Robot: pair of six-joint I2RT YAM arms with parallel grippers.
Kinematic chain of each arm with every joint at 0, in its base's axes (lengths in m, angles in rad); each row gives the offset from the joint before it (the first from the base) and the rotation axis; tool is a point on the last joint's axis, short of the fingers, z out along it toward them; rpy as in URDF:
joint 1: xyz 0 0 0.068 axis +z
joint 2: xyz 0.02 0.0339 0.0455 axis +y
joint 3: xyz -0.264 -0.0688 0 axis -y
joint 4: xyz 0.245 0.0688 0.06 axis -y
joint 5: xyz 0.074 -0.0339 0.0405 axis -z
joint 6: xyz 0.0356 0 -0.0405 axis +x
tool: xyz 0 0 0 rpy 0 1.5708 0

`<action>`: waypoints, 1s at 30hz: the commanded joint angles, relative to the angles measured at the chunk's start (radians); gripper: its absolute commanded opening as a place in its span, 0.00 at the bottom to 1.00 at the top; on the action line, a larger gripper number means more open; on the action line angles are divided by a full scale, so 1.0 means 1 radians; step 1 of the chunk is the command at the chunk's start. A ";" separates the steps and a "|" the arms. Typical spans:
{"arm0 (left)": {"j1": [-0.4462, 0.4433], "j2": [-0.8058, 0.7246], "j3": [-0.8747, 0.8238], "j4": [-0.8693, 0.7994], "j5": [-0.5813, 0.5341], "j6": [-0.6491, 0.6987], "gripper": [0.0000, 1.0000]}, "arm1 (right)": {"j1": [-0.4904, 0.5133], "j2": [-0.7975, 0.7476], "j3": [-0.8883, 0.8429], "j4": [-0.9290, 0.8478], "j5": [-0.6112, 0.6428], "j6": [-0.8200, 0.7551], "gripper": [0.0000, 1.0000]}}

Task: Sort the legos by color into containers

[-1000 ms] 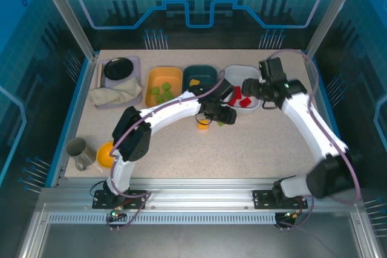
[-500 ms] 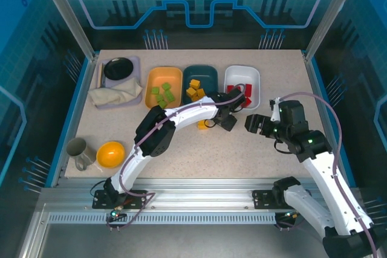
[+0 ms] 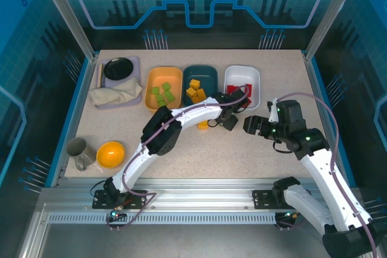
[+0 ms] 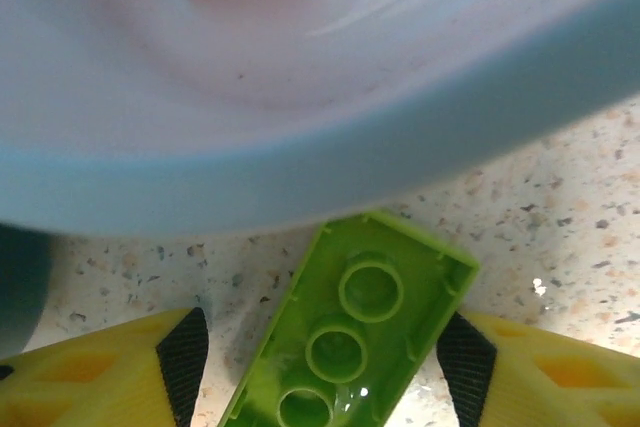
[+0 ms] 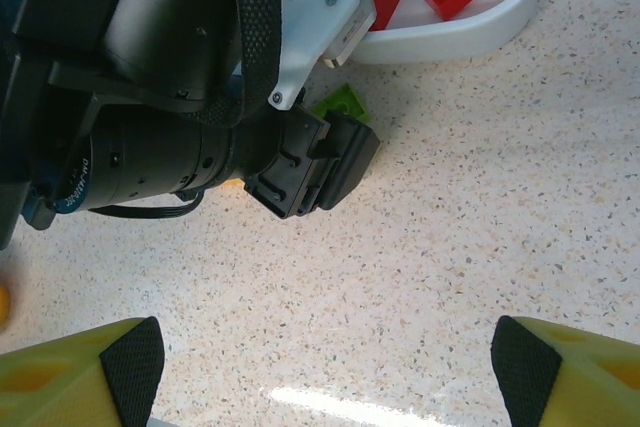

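A speckled beige table (image 3: 181, 161) stood inside a blue-lit enclosure with glass walls. Three shallow trays sat in a row along the table's far edge. From left to right they were a yellow-orange tray (image 3: 166, 77) holding green bricks (image 3: 162, 93), a dark teal tray (image 3: 205, 74) holding orange-yellow bricks (image 3: 195, 90), and a white tray (image 3: 239, 77) holding red bricks (image 3: 248, 92). Toward the far left corner lay a round black dish (image 3: 118, 67) and a crumpled cloth (image 3: 115, 95). A grey cup (image 3: 77, 149) and a glossy yellow bowl (image 3: 110, 153) stood near the left edge.

The left arm stretched across the middle of the table. The left gripper (image 4: 320, 372) hung low, just in front of the white tray's near rim. A loose green brick (image 4: 350, 337), oblong and hollow side up, lay slantwise on the table between its fingers (image 4: 180, 357), just beside that rim. The jaws stood partway apart on either side of it. I could not tell whether the pads were pressing on it.

A single yellow brick (image 3: 202, 125) lay on the table beside the left arm, in front of the teal tray.

The right gripper (image 5: 325, 367) hovered over bare table near the left gripper, on its right side. Its jaws were spread wide with nothing between them.
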 commanded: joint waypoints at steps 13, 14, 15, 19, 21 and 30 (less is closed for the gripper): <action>-0.018 0.016 0.024 -0.056 0.061 -0.054 0.25 | 0.000 -0.007 0.026 -0.031 -0.001 -0.011 0.87; -0.019 0.007 0.019 -0.055 0.059 -0.063 0.25 | -0.002 -0.008 0.026 -0.031 -0.004 -0.014 0.87; -0.019 -0.008 0.010 -0.053 0.058 -0.074 0.24 | -0.001 -0.011 0.025 -0.032 -0.003 -0.016 0.87; -0.019 -0.099 -0.037 -0.043 0.062 -0.130 0.24 | 0.000 -0.026 0.051 -0.050 -0.010 -0.038 0.86; -0.020 -0.166 -0.073 -0.037 0.065 -0.160 0.24 | 0.000 -0.034 0.057 -0.052 -0.019 -0.051 0.86; 0.122 -0.461 -0.228 -0.094 0.077 -0.271 0.25 | 0.076 0.009 0.037 0.095 -0.128 -0.114 0.84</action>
